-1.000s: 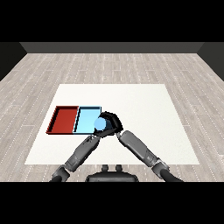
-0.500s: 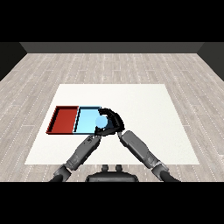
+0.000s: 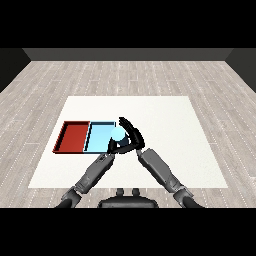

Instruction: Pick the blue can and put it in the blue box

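The blue can [image 3: 117, 133] is held upright in my left hand by the light blue tray [image 3: 98, 136], close to its right rim. My right hand [image 3: 132, 135] is just right of the can, open, with its fingers straightened upward and away from it. My left hand [image 3: 114, 148] sits low in front of the can at the tray's near right corner, partly overlapped by the right hand. The red tray [image 3: 73, 137] lies directly left of the blue one and holds nothing.
Both trays lie at the left middle of the white table [image 3: 170, 120]. The two forearms meet just below the blue tray's right corner. Wooden floor surrounds the table.
The right hand was curled round the can a second ago. Its fingers have since uncurled and spread, and the can is held by the left hand at the blue tray's right rim.
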Tool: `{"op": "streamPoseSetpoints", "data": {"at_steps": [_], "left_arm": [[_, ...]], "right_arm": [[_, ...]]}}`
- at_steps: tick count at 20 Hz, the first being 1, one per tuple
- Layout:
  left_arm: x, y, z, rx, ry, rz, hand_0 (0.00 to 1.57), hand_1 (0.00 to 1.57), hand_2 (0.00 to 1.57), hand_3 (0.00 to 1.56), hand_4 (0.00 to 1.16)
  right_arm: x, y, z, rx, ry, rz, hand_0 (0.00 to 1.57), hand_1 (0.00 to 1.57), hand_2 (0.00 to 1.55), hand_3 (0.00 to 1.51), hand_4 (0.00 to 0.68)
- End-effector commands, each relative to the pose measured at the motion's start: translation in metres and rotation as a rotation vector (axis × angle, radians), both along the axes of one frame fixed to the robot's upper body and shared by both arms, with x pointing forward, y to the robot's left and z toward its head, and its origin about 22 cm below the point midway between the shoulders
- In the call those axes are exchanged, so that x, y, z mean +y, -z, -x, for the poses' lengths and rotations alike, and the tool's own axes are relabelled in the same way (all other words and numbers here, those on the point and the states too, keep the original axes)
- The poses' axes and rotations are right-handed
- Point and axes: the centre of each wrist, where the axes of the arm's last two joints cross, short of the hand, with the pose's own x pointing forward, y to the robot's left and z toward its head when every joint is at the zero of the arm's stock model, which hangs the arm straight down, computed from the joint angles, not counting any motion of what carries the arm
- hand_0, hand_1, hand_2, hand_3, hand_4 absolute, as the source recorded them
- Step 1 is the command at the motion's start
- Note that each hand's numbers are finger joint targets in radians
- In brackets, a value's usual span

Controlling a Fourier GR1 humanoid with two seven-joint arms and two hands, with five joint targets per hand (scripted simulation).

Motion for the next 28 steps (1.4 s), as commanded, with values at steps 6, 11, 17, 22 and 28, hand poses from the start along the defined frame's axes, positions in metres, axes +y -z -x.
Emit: {"op": "streamPoseSetpoints", "data": {"at_steps": [6, 11, 17, 22, 28], "left_arm": [[0.015, 0.005, 0.015, -0.011, -0.029, -0.051, 1.57, 1.57, 1.57, 1.5, 1.13], [0.001, -0.004, -0.002, -0.011, -0.042, -0.049, 1.57, 1.57, 1.57, 1.49, 1.13], [0.03, 0.008, 0.004, -0.003, -0.064, -0.097, 1.57, 1.57, 1.57, 1.49, 1.13], [0.074, 0.001, -0.023, 0.042, -0.143, -0.168, 1.57, 1.57, 1.57, 1.51, 1.13], [0.131, 0.008, -0.043, 0.163, -0.304, -0.206, 1.57, 1.57, 1.57, 1.5, 1.12]], "right_arm": [[-0.036, -0.013, 0.001, -0.029, 0.042, -0.043, 0.0, 0.0, 0.0, 0.0, 0.0], [-0.073, -0.013, 0.032, -0.051, 0.113, -0.075, 0.0, 0.0, 0.0, 0.0, 0.0], [-0.117, -0.026, 0.046, -0.08, 0.181, -0.16, 0.0, 0.0, 0.0, 0.0, 0.0], [-0.15, -0.029, 0.053, -0.116, 0.276, -0.176, 0.0, 0.0, 0.0, 0.0, 0.0], [-0.186, -0.032, 0.068, -0.079, 0.336, -0.139, 0.0, 0.0, 0.0, 0.0, 0.0]]}}
